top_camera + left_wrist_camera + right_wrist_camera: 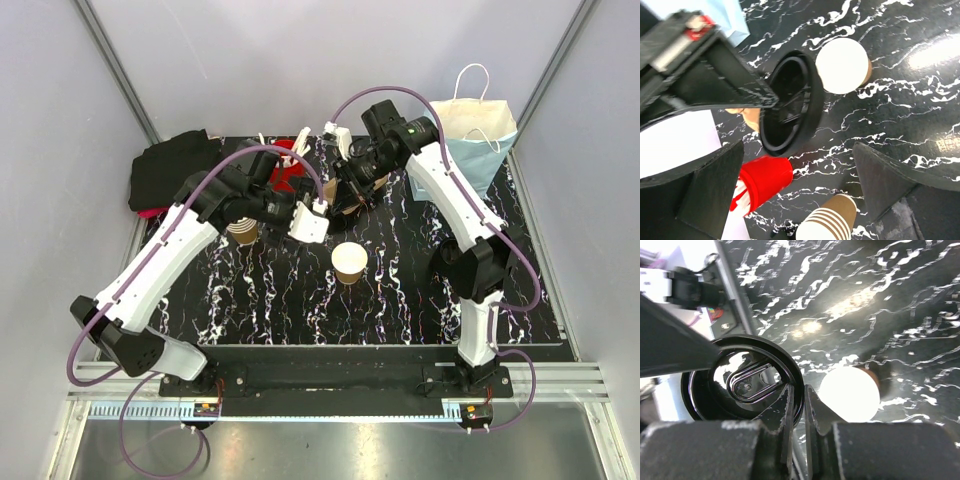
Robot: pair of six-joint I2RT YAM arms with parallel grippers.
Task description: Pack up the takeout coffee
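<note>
The takeout coffee cup [349, 262] is a small tan paper cup with a white inside. It stands upright and alone mid-table, also visible in the left wrist view [842, 65] and the right wrist view [850, 392]. My right gripper [799, 405] is shut on the rim of a glossy black lid [742, 380], held on edge in the air behind the cup [345, 195]. My left gripper [800, 182] is open with nothing between its fingers. It hovers just left of the lid [787, 107], above the table.
A red plastic cup [762, 180] with white utensils and a stack of tan cups [827, 222] sit under the left gripper. A paper bag with handles [478, 135] stands at the back right. A black cloth [175, 170] lies at the back left.
</note>
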